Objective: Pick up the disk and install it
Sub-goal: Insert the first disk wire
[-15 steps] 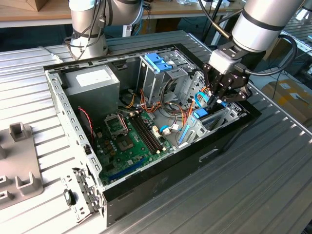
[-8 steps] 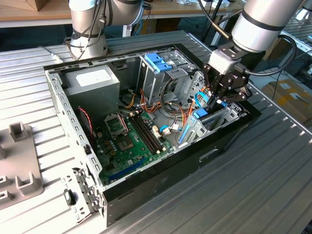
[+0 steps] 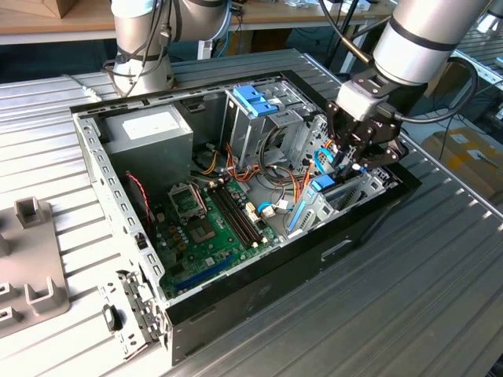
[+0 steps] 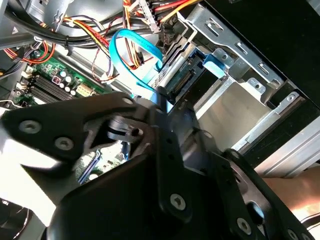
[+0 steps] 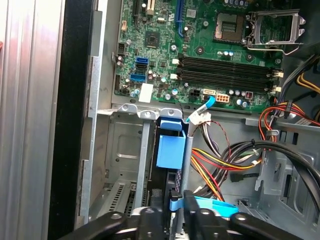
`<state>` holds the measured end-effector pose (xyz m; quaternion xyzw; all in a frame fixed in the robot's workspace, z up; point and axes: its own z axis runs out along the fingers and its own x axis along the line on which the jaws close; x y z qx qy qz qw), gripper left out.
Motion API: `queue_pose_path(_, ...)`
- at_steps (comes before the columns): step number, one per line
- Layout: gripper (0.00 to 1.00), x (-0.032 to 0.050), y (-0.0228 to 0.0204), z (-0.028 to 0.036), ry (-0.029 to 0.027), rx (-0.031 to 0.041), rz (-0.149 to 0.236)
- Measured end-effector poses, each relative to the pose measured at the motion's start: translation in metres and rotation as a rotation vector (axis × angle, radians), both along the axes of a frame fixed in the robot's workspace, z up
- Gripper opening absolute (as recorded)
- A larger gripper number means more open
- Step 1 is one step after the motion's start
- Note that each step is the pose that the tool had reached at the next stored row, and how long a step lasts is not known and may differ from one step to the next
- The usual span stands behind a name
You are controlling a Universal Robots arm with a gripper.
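arm: reaches down from the exterior view's right into the open computer case, gripper pointing down
gripper: low, at the drive bay
disk: standing on edge in this bay, blue rail upward
fingers: letting go of the disk's two faces

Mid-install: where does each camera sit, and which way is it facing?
Exterior view: off the arm, looking down on the open computer case on the table; the arm and gripper show.
First wrist view: on the wrist, looking past the gripper at the disk and motherboard.
Second wrist view: on the wrist, looking across the gripper at the drive cage.
Both wrist views share the light-blue cable.
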<state>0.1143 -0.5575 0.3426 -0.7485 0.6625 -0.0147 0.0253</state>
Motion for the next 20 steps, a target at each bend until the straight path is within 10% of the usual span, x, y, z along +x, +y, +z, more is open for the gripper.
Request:
queue_pose_path(6, 0.42, 0.0, 0.0, 0.0014, 0.0, -0.0004, 0.0)
queue_pose_path(12, 0.42, 0.0, 0.0, 0.0196, 0.0, -0.0003, 0.0)
queue_pose_path(20, 0.42, 0.0038, 0.0, 0.0207, 0.0001, -0.0012, 0.0)
